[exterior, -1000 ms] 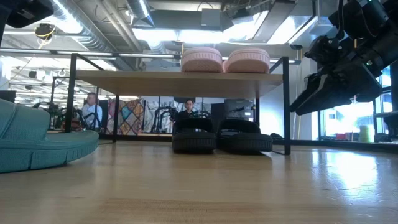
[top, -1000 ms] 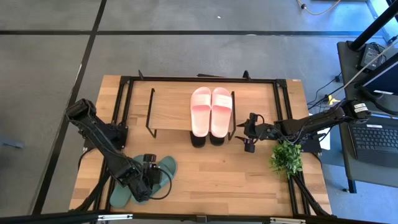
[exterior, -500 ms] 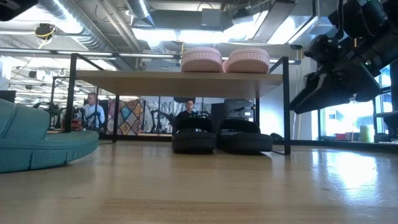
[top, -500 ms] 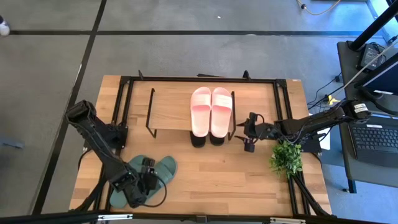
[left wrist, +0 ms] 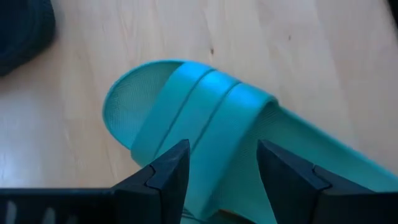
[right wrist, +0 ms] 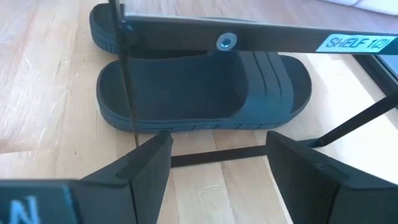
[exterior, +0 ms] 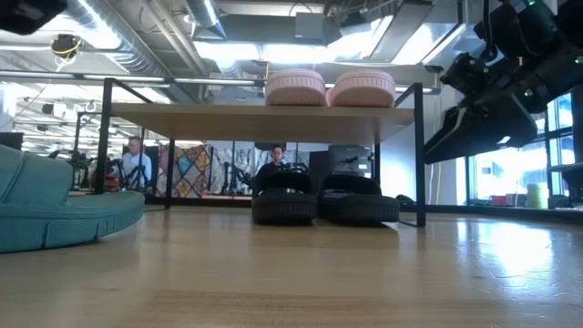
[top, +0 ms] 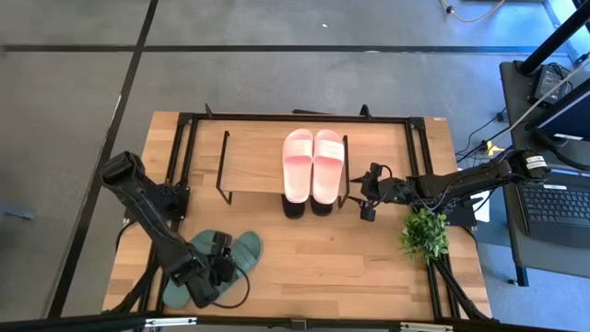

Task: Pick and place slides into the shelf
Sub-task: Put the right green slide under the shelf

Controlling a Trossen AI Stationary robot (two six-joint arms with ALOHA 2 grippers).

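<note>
Table [top: 323, 258]: black slides [exterior: 323, 202] half hidden under shelf [top: 253, 166]

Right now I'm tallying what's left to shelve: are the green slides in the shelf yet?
Not yet. The green slides lie on the tabletop, apart from the shelf, under the open left gripper.
</note>
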